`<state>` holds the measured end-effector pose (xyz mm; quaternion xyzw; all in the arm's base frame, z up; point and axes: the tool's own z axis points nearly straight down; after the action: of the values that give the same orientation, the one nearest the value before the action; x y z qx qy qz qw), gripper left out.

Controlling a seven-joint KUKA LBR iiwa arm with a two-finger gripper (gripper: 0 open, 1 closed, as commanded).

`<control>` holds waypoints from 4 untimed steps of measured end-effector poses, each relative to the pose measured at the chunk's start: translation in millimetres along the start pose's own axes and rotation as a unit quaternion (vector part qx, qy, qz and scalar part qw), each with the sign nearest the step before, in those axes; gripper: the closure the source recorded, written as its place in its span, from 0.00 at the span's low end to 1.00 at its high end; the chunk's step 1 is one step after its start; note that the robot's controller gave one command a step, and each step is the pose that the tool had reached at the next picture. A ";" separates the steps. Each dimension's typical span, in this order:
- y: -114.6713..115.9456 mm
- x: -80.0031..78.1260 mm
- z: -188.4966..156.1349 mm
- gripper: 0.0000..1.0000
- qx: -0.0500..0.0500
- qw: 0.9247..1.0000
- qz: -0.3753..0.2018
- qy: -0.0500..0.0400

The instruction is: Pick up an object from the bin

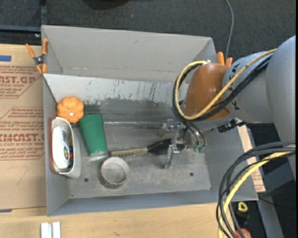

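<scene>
Brush (139, 151) with a dark head lies mid-bin, just above the tape ring (114, 171). My claw (171, 150) hangs at that head; apart or together, I cannot tell. I'd centre across the head before closing.

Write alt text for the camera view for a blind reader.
The arm's tool sits low in the grey metal bin, at the black bristle end of a brown-handled brush. Left of it lie a green cylindrical cup, an orange pumpkin, a white oval dish and a grey tape ring.
</scene>
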<state>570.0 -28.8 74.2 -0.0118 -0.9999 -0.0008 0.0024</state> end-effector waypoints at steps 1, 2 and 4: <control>10.3 8.8 4.4 0.00 0.002 0.998 -0.069 -0.012; 1.6 -0.9 -0.4 1.00 0.000 1.000 -0.004 -0.003; 1.8 3.0 -13.3 1.00 0.000 1.000 -0.004 0.003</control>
<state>567.1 -26.9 87.5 -0.0075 -1.0000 -0.0012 0.0057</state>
